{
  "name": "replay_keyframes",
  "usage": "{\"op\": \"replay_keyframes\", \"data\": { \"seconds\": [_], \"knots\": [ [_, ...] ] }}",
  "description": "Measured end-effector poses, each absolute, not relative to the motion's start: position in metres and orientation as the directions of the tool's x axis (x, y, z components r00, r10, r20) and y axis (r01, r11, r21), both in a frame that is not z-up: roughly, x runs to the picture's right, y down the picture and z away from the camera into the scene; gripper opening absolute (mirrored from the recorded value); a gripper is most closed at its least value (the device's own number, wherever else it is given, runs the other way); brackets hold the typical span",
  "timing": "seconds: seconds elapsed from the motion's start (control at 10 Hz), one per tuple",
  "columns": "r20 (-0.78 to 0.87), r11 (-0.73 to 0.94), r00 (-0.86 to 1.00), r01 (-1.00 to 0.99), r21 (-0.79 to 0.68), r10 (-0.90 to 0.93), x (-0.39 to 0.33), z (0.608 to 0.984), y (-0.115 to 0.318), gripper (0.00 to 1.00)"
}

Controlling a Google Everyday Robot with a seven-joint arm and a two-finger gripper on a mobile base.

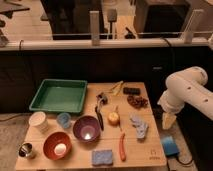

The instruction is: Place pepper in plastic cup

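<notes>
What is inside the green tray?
Only its bare green floor shows in the tray; the near wall may hide a thin strip. The pepper lies on the table, and the pincer hangs right of it.

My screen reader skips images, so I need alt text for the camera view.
A red-orange pepper lies near the front edge of a cluttered wooden table, right of a blue sponge; cups and bowls stand at the left. The robot's gripper hangs off the table's right side.
</notes>
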State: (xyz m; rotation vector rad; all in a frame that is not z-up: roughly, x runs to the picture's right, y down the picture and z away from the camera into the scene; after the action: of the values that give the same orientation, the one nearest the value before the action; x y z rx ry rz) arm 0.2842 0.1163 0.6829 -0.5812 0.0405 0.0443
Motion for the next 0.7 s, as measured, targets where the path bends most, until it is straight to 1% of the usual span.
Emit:
{"op": "replay_keyframes", "data": {
  "seconds": [0.5,0.7],
  "knots": [
    [-0.051,0.835,0.998,-0.053,-0.548,0.03,0.2842,0.683,0.1164,0.8],
    [-0.045,0.832,0.999,-0.014,-0.555,-0.014,0.276,0.6878,0.125,0.8]
  ]
}}
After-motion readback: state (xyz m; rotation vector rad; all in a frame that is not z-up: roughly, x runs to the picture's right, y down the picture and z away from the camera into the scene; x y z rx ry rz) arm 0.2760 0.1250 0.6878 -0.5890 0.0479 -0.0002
